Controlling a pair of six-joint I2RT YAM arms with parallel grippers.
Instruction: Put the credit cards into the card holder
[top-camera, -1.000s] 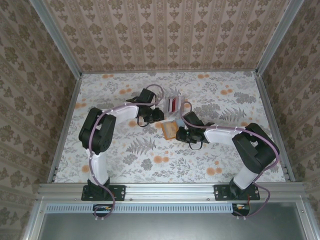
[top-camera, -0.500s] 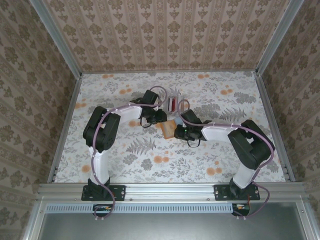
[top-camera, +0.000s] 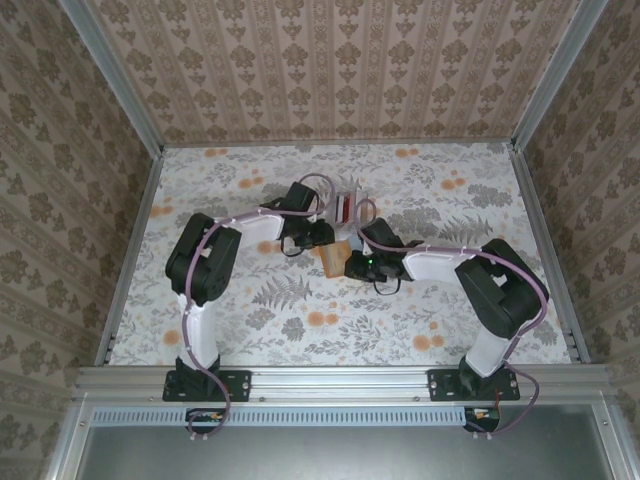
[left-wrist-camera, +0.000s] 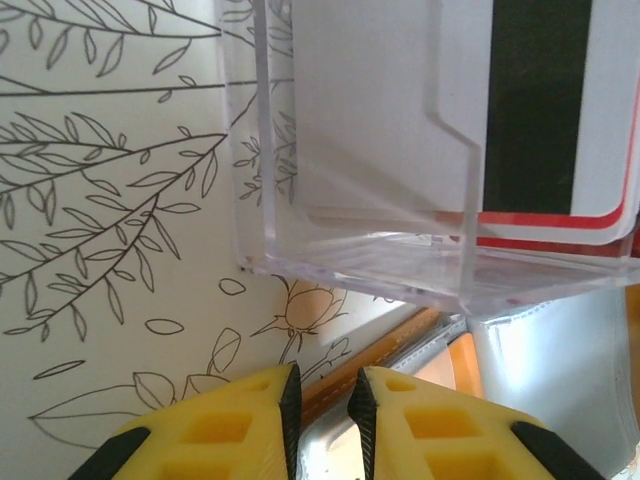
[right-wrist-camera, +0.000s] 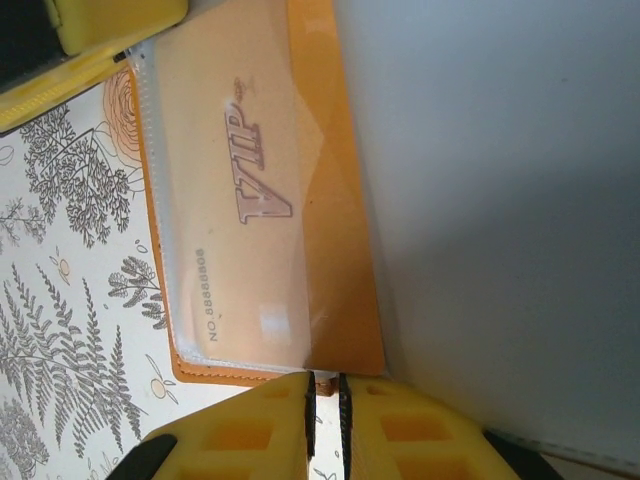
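Observation:
The orange card holder (top-camera: 331, 260) lies open on the table between both grippers. My left gripper (top-camera: 321, 238) (left-wrist-camera: 323, 420) is part open at its far edge, where the orange rim (left-wrist-camera: 400, 345) and a clear sleeve run between the jaws. In the right wrist view an orange VIP credit card (right-wrist-camera: 250, 190) sits partly inside the holder's (right-wrist-camera: 176, 362) clear sleeve. The grey-blue flap (right-wrist-camera: 500, 200) stands up to its right. My right gripper (top-camera: 353, 266) (right-wrist-camera: 325, 400) has its jaws almost together, tips at the card's near edge and table showing through the slit. Another credit card (left-wrist-camera: 560, 120) with a black stripe stands in the rack.
The clear rack (top-camera: 347, 207) (left-wrist-camera: 350, 230) with red strips stands just behind the holder, close above my left fingers. The floral table runs out on all sides to patterned walls with metal rails.
My right arm has moved a little to the left, and the card holder has shifted left with it. The left gripper has edged slightly right and stays part open.

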